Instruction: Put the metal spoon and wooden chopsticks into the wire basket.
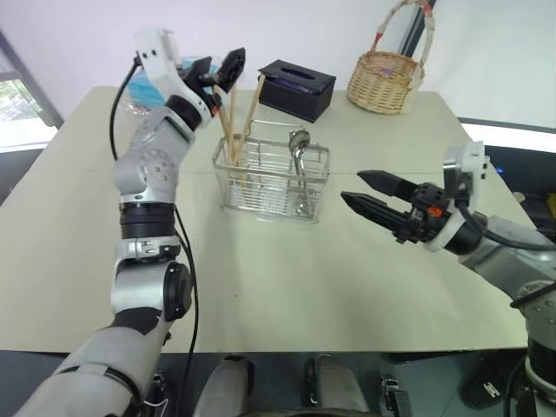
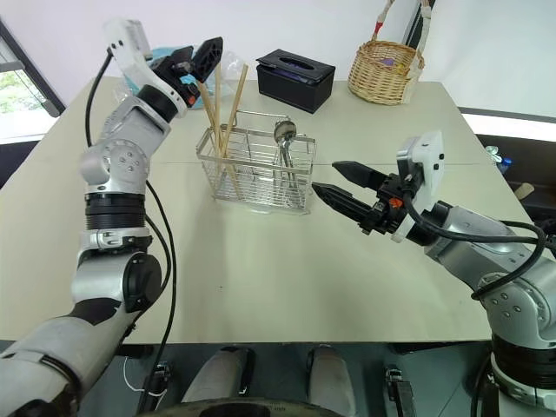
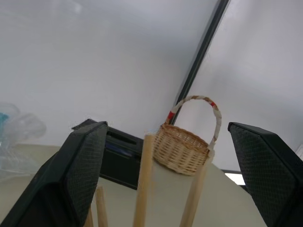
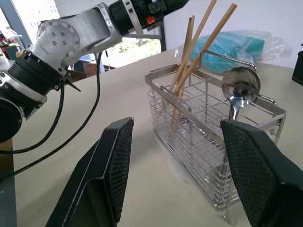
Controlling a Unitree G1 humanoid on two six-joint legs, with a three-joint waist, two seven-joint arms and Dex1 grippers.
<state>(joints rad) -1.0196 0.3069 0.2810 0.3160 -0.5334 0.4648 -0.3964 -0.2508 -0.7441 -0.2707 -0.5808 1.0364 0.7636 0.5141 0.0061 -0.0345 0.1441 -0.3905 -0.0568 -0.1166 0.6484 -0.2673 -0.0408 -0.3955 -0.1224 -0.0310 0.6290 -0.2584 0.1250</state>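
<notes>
black ridged right hand (image 1: pixel 375 193) apart, silver wire basket (image 1: pixel 274 178), shiny spoon (image 1: pixel 300 142), tan chopsticks (image 1: pixel 245 120), left hand (image 1: pixel 219 74) apart

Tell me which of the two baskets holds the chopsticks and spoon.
The wire basket at mid-table holds both the chopsticks and the spoon. The wicker basket stands at the far edge, tall looped handle up.

beige table (image 1: pixel 287 295), white wall (image 1: pixel 261 26), bright window (image 1: pixel 17 100) left.
</notes>
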